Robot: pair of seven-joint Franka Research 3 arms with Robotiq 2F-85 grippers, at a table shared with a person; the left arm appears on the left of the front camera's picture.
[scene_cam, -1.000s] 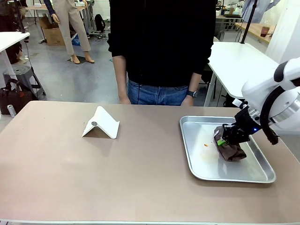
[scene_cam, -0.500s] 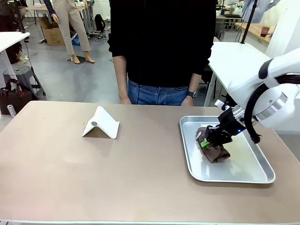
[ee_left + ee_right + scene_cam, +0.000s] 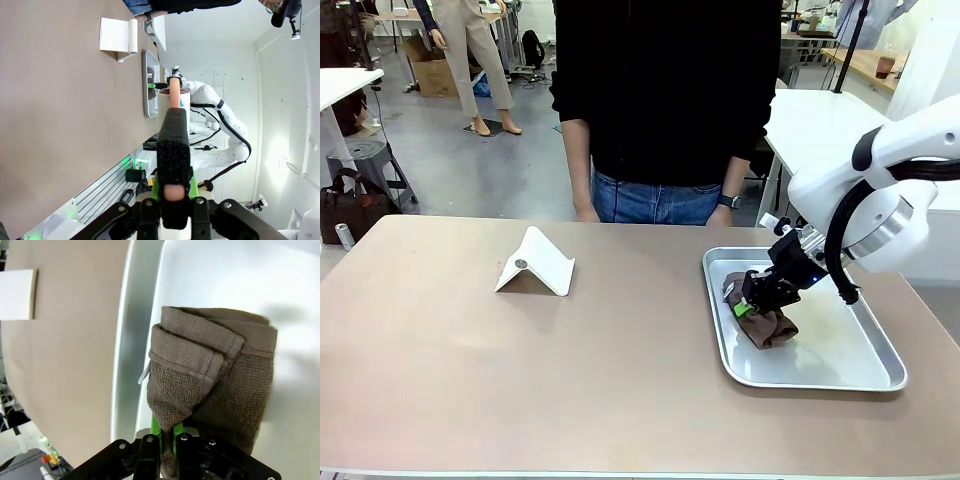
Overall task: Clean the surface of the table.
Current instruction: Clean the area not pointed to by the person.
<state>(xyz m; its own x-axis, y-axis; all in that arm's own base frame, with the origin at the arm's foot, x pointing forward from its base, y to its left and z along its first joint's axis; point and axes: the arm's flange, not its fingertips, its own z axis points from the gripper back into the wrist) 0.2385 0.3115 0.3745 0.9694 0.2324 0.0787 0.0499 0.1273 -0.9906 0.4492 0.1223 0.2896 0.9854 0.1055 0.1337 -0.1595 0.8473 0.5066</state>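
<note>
The table [image 3: 570,370] spans the foreground, with a metal tray [image 3: 840,350] at its three o'clock side holding one thing — a crumpled brown towel [image 3: 770,328] near the tray's nine o'clock rim. The right gripper [image 3: 745,303] has its jaws pinched on that towel; the left gripper [image 3: 173,95] is closed on a spray bottle.

Tan-brown table [image 3: 570,380], silver tray [image 3: 840,350], brown towel [image 3: 772,328], white stand [image 3: 548,265], black right claw [image 3: 749,305] with green pads [image 3: 741,310]

Even overhead light is filling the front view, laying soft shadows on the table [image 3: 520,380]; the metal tray [image 3: 135,340] is glaring white in the right wrist view, the brown cloth [image 3: 210,370] showing sharp; the left wrist view is bending at its edges.
</note>
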